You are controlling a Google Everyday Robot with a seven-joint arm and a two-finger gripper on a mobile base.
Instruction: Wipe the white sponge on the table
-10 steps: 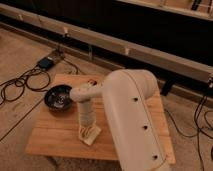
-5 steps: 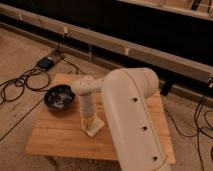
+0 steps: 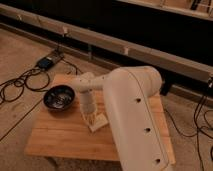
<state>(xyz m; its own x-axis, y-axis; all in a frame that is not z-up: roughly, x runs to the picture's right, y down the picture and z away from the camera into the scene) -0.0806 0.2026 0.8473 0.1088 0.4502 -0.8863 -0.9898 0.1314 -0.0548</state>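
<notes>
- While the bulky white arm (image 3: 132, 115) fills the near right of the view, its wrist reaches down and left so that the gripper (image 3: 91, 118) sits low over the middle of the bench (image 3: 55, 142).
- Compared with a second ago, the gripper has slid up the bench top, away from the near edge and toward the centre, and the white sponge (image 3: 97, 123) has travelled with it.
- That shift reads as a wiping stroke under way: the sponge lies flat on the wood directly under the gripper, so it appears to be dragged across the planks, not lifted.
- Whether the jaws are open or clamped cannot be told from this view; the sponge's movement with them suggests they press or hold it, but that is a judgement only.
- Left of the gripper, and a little farther back, a dark bowl (image 3: 59, 97) stands near the bench's left edge, in the same place as before, close to the wrist but apart from the sponge.
- A stroke drifting further left risks nudging that bowl.
- Beyond the bench, black cables (image 3: 20, 85) and a small dark box (image 3: 46, 62) lie on the floor before a dark wall (image 3: 125, 25).
</notes>
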